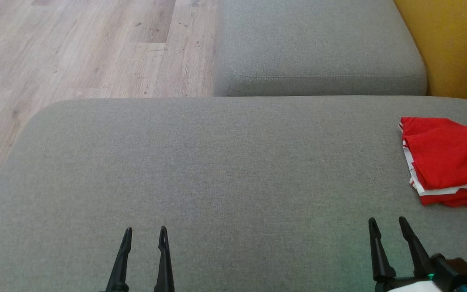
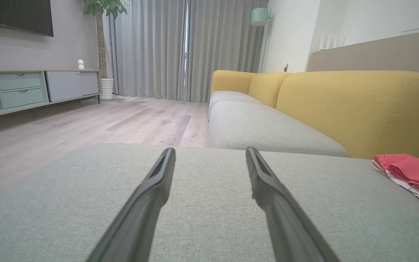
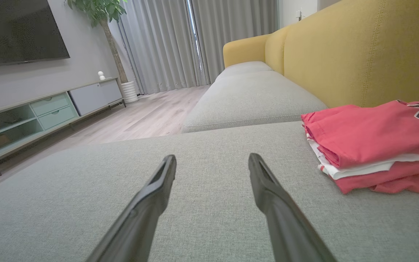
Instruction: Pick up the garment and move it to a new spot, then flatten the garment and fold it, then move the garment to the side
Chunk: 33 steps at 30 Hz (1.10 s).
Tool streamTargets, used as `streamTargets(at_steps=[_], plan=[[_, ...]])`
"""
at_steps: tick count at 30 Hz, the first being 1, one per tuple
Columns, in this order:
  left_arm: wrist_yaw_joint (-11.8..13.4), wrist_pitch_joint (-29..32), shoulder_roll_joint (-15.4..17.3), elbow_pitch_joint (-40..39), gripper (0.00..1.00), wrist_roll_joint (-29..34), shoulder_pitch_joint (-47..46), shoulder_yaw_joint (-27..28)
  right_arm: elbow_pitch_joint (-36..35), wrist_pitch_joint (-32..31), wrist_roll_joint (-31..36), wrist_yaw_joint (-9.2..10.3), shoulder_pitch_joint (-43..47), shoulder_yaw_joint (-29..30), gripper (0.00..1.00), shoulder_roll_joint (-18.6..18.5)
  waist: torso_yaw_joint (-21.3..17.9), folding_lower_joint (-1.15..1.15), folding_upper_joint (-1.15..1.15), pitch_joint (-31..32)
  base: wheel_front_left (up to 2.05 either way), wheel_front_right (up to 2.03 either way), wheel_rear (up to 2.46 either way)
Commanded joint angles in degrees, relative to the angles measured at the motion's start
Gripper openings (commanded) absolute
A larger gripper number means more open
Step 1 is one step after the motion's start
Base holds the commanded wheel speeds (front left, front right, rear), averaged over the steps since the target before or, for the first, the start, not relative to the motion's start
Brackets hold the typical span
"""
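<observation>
I see my left gripper [image 1: 145, 229] and right gripper [image 1: 387, 219] both spread apart, holding nothing, over the grey cushion [image 1: 217, 162]. The folded red garment [image 1: 446, 160] lies just beyond my right fingers, to their right.

You're looking at a seat cushion [image 1: 217, 170] of coarse, matt grey woven cloth. The red jersey [image 1: 448, 158] is smoother, thinner cloth with white trim. The floor [image 1: 75, 48] reads as pale, matt wood-grain planks; the backrest [image 3: 358, 54] is yellow textile, finely woven.
</observation>
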<state>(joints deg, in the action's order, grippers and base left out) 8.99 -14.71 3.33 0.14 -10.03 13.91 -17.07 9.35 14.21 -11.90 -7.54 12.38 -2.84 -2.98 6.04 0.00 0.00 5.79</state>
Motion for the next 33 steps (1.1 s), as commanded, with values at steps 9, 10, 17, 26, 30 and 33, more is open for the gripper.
streamTargets(at_steps=[9, 10, 17, 26, 30, 33], plan=[[0.01, 0.01, -0.01, -0.03, 0.0, 0.11, 0.02, -0.02, 0.02, 0.0, 0.73, 0.0, 0.0, 0.52, 0.0, 0.21, 0.02, 0.0, 0.0, 0.16, 0.0, 0.0, 0.0], [0.03, 0.01, -0.01, 0.61, 0.0, 0.02, 0.07, -0.08, 0.73, -0.05, 0.69, 0.0, 0.0, 0.47, 0.0, 0.22, 0.02, 0.0, 0.0, 0.16, 0.0, 0.0, 0.0], [-0.34, 0.51, 0.17, 2.73, 0.0, -3.51, 0.35, 0.54, 3.0, -0.74, -2.57, 0.0, -0.32, 0.42, 0.0, 0.17, -0.23, 0.0, 0.0, -0.1, 0.0, 0.0, 0.0], [-1.95, 1.94, 0.61, 4.1, 0.0, -11.28, -1.66, 2.01, 3.23, -2.32, -9.99, 0.01, -2.03, 0.91, 0.0, -0.11, -0.75, 0.0, 0.0, -0.63, 0.0, 0.0, 0.0], [-2.38, 2.34, 0.71, 4.47, 0.0, -13.38, -2.21, 2.42, 3.27, -2.75, -12.0, 0.01, -2.49, 1.05, 0.0, -0.17, -0.9, 0.0, 0.0, -0.77, 0.0, 0.0, 0.0], [-2.8, 2.74, 0.8, 4.82, 0.0, -15.48, -2.75, 2.84, 3.31, -3.19, -14.0, 0.01, -2.94, 1.2, 0.0, -0.23, -1.04, 0.0, 0.0, -0.92, 0.0, 0.0, 0.0]])
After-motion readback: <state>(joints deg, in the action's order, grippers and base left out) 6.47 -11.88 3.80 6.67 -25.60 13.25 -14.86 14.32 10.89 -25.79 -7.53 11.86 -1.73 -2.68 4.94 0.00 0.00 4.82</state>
